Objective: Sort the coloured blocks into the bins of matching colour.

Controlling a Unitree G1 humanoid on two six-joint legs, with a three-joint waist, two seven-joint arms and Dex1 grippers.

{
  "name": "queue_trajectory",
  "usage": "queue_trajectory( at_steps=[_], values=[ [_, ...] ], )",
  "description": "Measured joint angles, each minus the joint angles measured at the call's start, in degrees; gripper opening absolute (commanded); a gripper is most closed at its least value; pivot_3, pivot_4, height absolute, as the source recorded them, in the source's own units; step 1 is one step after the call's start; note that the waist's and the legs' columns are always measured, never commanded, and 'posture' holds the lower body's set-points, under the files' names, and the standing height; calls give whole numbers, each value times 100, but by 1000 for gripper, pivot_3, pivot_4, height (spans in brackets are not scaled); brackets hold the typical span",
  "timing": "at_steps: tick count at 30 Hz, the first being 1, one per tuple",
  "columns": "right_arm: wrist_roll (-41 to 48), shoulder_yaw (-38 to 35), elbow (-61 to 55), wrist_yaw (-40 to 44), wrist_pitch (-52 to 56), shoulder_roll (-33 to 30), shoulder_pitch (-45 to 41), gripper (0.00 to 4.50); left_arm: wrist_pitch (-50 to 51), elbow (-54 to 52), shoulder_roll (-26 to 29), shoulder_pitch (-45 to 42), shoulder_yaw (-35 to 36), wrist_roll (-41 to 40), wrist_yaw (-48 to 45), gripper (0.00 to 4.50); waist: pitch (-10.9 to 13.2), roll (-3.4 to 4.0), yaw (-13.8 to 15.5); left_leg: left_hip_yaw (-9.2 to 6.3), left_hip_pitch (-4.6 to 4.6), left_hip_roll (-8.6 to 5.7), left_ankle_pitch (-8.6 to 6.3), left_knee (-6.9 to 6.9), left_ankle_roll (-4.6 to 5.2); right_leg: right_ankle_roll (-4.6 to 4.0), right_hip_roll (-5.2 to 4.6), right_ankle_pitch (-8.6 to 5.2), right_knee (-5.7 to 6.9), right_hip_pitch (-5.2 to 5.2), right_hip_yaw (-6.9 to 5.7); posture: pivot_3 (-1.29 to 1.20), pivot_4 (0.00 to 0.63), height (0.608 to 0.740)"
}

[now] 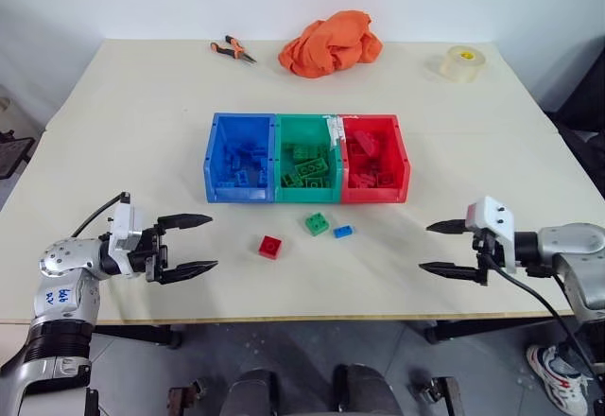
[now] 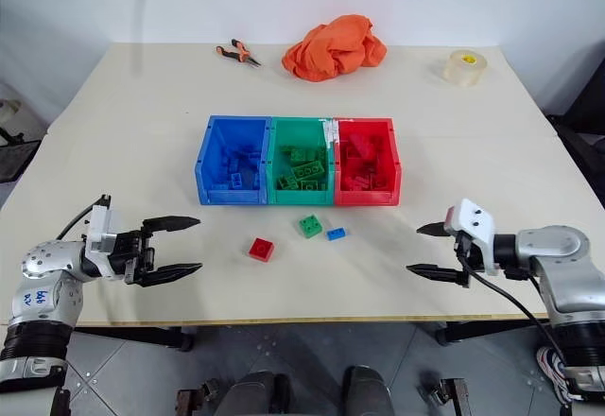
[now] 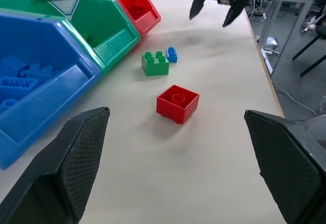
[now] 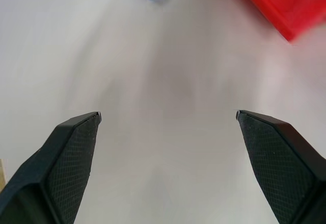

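Before us the pale worktop (image 1: 142,123) carries the joined bins (image 1: 307,159) at its centre, blue, green and red, each holding matching blocks. Near its front edge we hold our left tool (image 1: 189,243) and right tool (image 1: 438,248) wide apart, both released, gripping and touching nothing. Between them, just before the bins, lie a green block (image 1: 318,223), a red block (image 1: 270,246) and a blue block (image 1: 343,232).

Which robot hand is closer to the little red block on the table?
Left. The left gripper sits open just to the left of the red block, with a short bare stretch between. The right gripper is open too, far off on the block's other side, near the table's right edge.
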Motion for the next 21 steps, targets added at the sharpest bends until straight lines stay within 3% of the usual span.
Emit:
queue_trajectory(
  at_steps=[5, 12, 21],
  values=[
    [4, 97, -60, -164, 99, 91, -133, 4451, 74, -226, -1, 79, 43, -7, 67, 4500, 0, 0, 5, -4, -3, -1, 0, 5, 0, 0, -3, 0, 1, 0, 1, 0, 150, 740],
    [-134, 883, -138, -438, 220, 902, -835, 4451, 333, -1180, -124, 421, 45, -80, 374, 4500, 0, 0, -4, -8, -5, 0, 0, 7, 0, 0, -3, 0, 3, 0, 3, 0, 150, 740],
    [-924, 1943, 1397, -474, -520, 1883, -1995, 4451, 459, -1645, -235, 746, 78, -160, 688, 4500, 0, 0, -14, -18, -7, -3, 0, 12, 0, 0, -2, 0, 12, 0, 1, 0, 150, 740]
  ],
)
